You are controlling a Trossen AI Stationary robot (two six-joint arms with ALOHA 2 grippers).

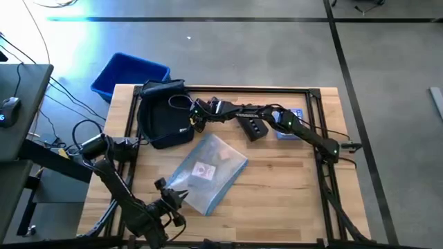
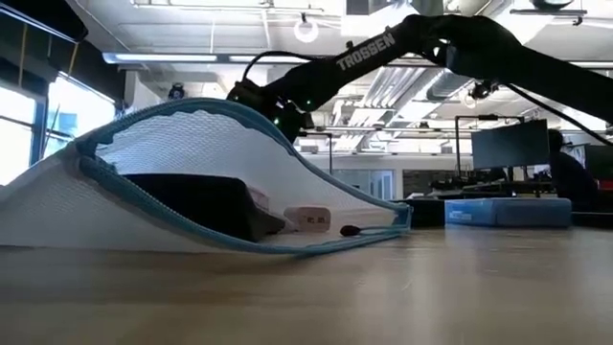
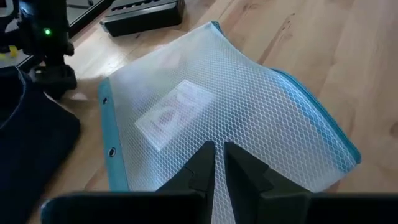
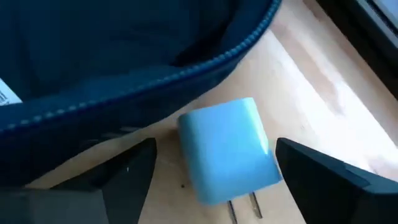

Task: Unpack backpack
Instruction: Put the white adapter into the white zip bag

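The dark navy backpack (image 1: 163,114) lies at the table's far left, its zip edge (image 4: 155,74) open. Beside that edge a light blue plug charger (image 4: 227,149) lies on the wood, prongs toward my wrist. My right gripper (image 4: 216,149) is open, one finger on either side of the charger, apart from it. In the high view my right gripper (image 1: 196,117) hides the charger. A clear mesh pouch (image 1: 208,169) with blue edging lies flat mid-table. My left gripper (image 3: 217,158) is shut and stands over the pouch's near left part. My left gripper's shut fingertips (image 3: 208,155) stand over the pouch's mesh face (image 3: 249,124), coming from the table's near side. I cannot tell whether they touch it.
A bright blue bin (image 1: 128,72) stands off the table's far left corner. A black box (image 1: 252,128) and a flat blue item (image 1: 291,128) lie right of the backpack. A black frame rail (image 1: 318,124) runs along the table's edges. Bare wood (image 1: 291,187) is at the near right.
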